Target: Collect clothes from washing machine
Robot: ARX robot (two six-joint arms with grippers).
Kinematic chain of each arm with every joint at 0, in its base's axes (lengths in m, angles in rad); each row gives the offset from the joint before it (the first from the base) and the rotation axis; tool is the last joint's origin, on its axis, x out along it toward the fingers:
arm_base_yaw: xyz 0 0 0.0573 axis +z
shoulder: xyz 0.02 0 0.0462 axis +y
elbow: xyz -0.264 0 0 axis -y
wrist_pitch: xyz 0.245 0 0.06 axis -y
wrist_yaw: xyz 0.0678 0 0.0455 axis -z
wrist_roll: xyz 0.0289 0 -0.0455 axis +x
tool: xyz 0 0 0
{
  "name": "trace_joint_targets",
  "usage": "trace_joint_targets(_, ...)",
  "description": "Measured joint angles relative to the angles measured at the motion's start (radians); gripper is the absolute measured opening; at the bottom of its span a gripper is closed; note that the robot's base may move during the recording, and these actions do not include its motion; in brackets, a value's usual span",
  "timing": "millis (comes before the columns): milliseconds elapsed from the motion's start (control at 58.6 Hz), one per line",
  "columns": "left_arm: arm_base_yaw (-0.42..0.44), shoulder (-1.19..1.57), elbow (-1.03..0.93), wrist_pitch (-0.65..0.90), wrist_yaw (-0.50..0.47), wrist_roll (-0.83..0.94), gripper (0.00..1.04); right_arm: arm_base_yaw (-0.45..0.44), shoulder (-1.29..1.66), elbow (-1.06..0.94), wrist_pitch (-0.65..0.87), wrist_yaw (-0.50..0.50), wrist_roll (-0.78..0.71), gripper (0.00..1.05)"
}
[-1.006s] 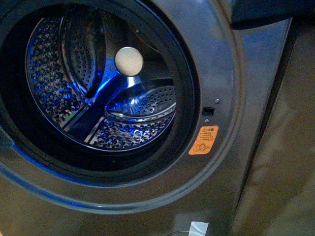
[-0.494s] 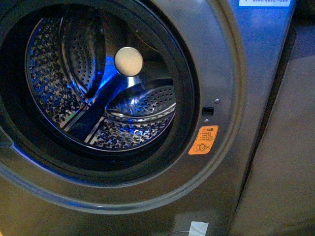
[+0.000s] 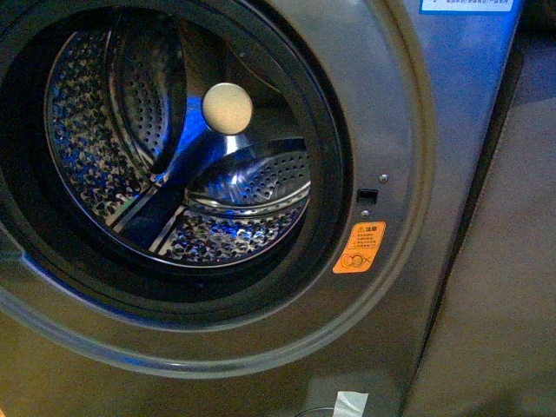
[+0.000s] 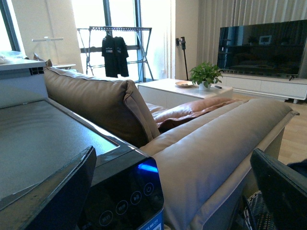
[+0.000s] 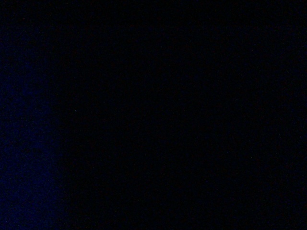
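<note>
The washing machine (image 3: 395, 130) fills the front view, dark grey, with its round porthole open onto the shiny perforated drum (image 3: 217, 208). An orange sticker (image 3: 359, 248) sits right of the porthole and a white tape patch (image 3: 350, 404) lies below it. No clothes show in the part of the drum that I can see. Neither arm is in the front view. In the left wrist view my left gripper (image 4: 168, 201) is open and holds nothing, hovering over the machine's top corner with its lit touch panel (image 4: 122, 206). The right wrist view is dark.
A tan sofa stands right of the machine. It backs onto the machine. Behind it are a low white table (image 4: 168, 91) with a plant, a TV (image 4: 261, 48) and a drying rack (image 4: 115, 48). Woven mesh (image 4: 256, 215) shows low beside one finger.
A dark shape that covered the front view's upper right corner a second ago has gone, and a white-blue label shows there. The machine and drum have not moved.
</note>
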Motion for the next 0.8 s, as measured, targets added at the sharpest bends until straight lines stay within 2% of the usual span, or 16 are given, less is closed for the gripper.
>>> trace_joint_targets(51,0.000,0.000,0.000,0.000,0.000,0.000,0.98,-0.004,0.045,0.001,-0.076,0.013,-0.048,0.12)
trace_joint_targets(188,0.000,0.000,0.000,0.000,0.000,0.000,0.98,-0.012,0.189,0.012,-0.245,0.058,-0.163,0.34)
trace_joint_targets(392,0.000,0.000,0.000,0.000,0.000,0.000,0.98,-0.015,0.264,0.031,-0.246,0.084,-0.196,0.65)
trace_joint_targets(477,0.000,0.000,0.000,0.000,0.000,0.000,0.98,-0.014,0.244,0.063,-0.234,0.063,-0.181,0.88)
trace_joint_targets(529,0.000,0.000,0.001,0.000,0.000,0.000,0.98,-0.013,0.225,0.064,-0.217,0.047,-0.156,0.98)
trace_joint_targets(665,0.000,0.000,0.001,0.000,0.000,0.000,0.98,-0.006,0.122,0.064,-0.168,-0.029,-0.071,0.97)
trace_joint_targets(801,0.000,0.000,0.001,0.000,0.000,0.000,0.98,0.019,-0.067,0.050,-0.033,-0.125,0.076,0.97)
